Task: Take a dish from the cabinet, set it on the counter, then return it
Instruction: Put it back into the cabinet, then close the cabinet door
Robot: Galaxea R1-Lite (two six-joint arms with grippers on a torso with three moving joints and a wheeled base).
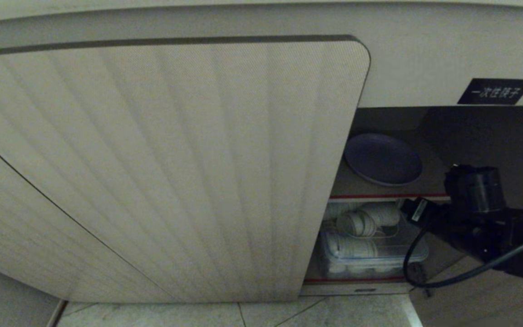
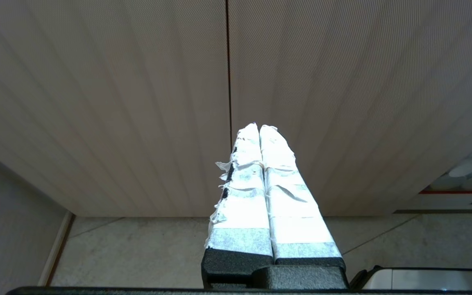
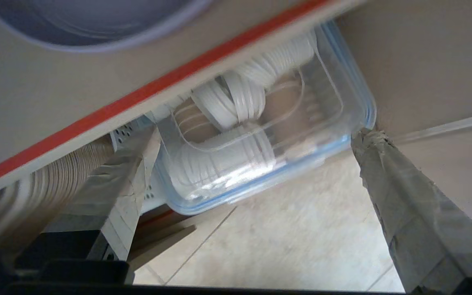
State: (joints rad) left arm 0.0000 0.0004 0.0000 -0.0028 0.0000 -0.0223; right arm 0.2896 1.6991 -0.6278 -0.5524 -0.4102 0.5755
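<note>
The lavender dish (image 1: 383,159) lies flat on the upper shelf of the cabinet (image 1: 175,172), just right of its ribbed door, which leaves the right compartment open. In the right wrist view the dish (image 3: 88,20) shows above the red-edged shelf (image 3: 137,98). My right arm (image 1: 475,213) hangs in front of the opening, lower than the dish. My right gripper (image 3: 258,137) is open with nothing between its taped fingers, facing the lower compartment. My left gripper (image 2: 259,127) is shut and empty, parked before the closed ribbed doors. The counter is out of view.
A clear blue-rimmed container (image 1: 370,254) of stacked white ware fills the lower shelf, under the red-edged board (image 1: 388,196). A black label (image 1: 495,91) sits above the opening. Tiled floor (image 1: 243,313) runs below the cabinet. A black cable (image 1: 447,277) loops off my right arm.
</note>
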